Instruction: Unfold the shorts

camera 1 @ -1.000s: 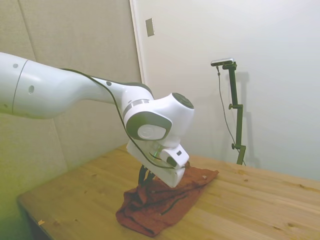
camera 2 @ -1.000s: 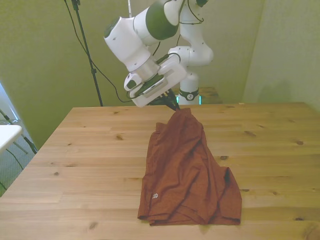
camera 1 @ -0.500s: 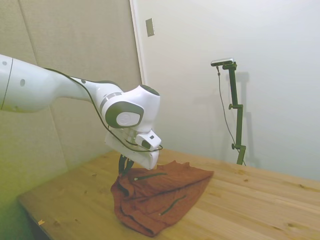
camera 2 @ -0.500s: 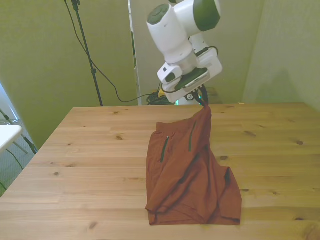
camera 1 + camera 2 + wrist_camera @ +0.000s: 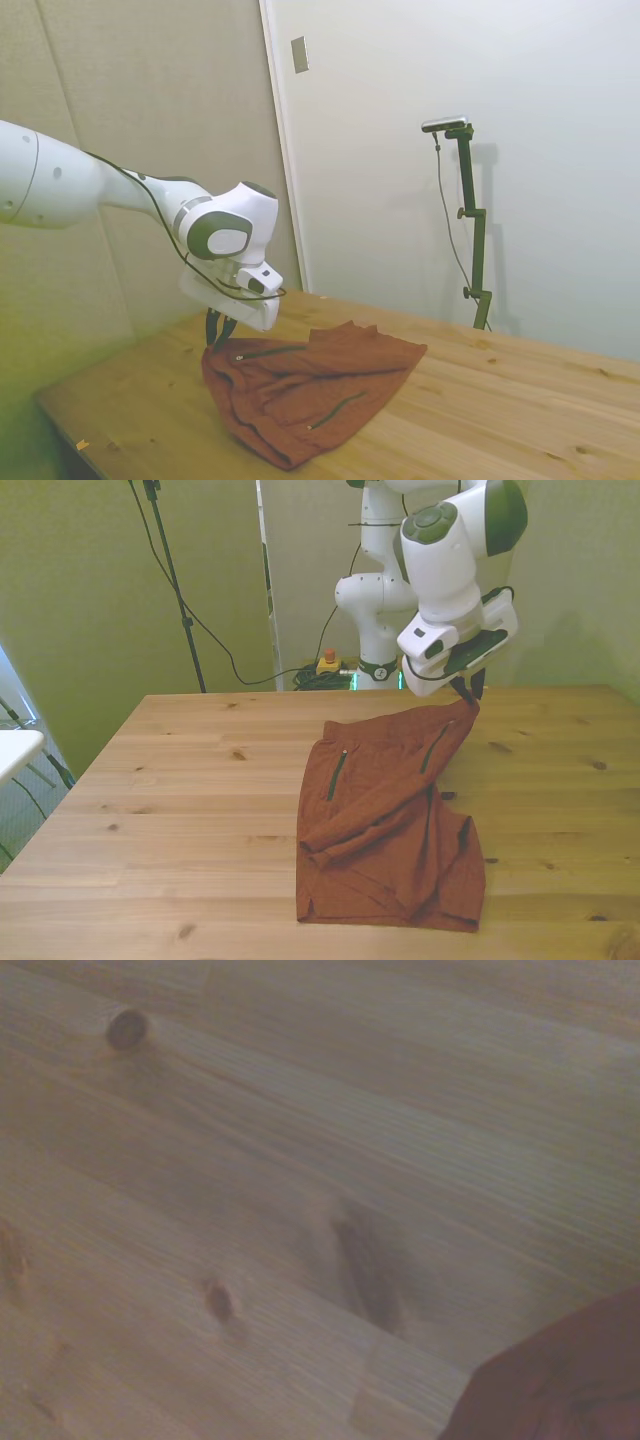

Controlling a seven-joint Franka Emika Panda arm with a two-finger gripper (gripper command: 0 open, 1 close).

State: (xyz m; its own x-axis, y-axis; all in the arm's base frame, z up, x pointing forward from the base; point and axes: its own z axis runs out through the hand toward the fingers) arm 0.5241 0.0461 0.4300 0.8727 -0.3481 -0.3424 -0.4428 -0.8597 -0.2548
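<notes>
Shorts lie near the middle of the table, judged roughly half unfolded: the gripper, closed on one upper corner, holds that corner raised toward the front view's right, both pocket zips show, yet the lower part toward the near edge is rumpled with a fold over it, so spreading and release remain. Wood around the shorts shows bare in all views, the wrist view included, and nothing stands in the way.

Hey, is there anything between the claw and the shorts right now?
Nothing: in the front view the claw pinches the raised corner of the shorts directly.
</notes>
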